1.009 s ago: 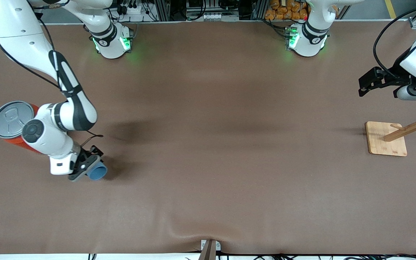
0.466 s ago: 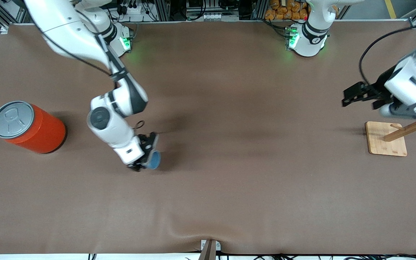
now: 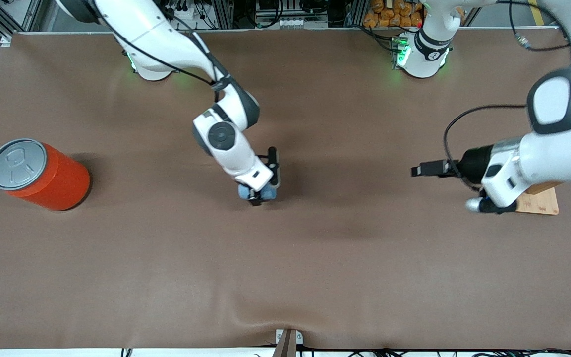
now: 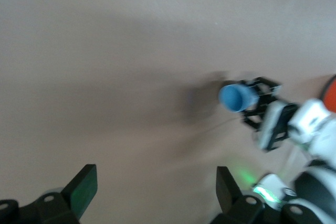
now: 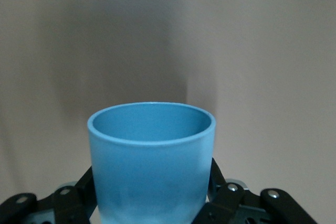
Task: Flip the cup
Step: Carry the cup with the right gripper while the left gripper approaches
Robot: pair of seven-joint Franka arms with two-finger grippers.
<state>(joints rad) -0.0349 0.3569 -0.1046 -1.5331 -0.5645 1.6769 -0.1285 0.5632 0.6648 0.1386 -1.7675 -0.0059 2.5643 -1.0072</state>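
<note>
Two arms are in view over the brown table (image 3: 315, 258). Right gripper (image 3: 260, 191) hangs over the middle of the table with its fingers pinched on the cup (image 3: 265, 194), which is held clear of the surface. From the front, only a small blue part of the cup shows below the wrist, so its tilt cannot be judged from that view. Right wrist view shows the cup (image 5: 151, 161) clamped at its lower body between the black fingers (image 5: 226, 200), open rim pointing out sideways from the hand, long axis across the fingers. Left wrist view shows the same cup (image 4: 237, 97) farther off, mouth turned toward that camera, long axis lying roughly level rather than upright. Left gripper (image 3: 422, 170) hovers over the table toward the left arm's end, fingers spread wide and holding nothing; both fingertips (image 4: 84, 187) show well apart. An orange can (image 3: 42, 174) stands upright at the right arm's end. One wooden stand (image 3: 538, 202) sits partly hidden under the left arm.
</note>
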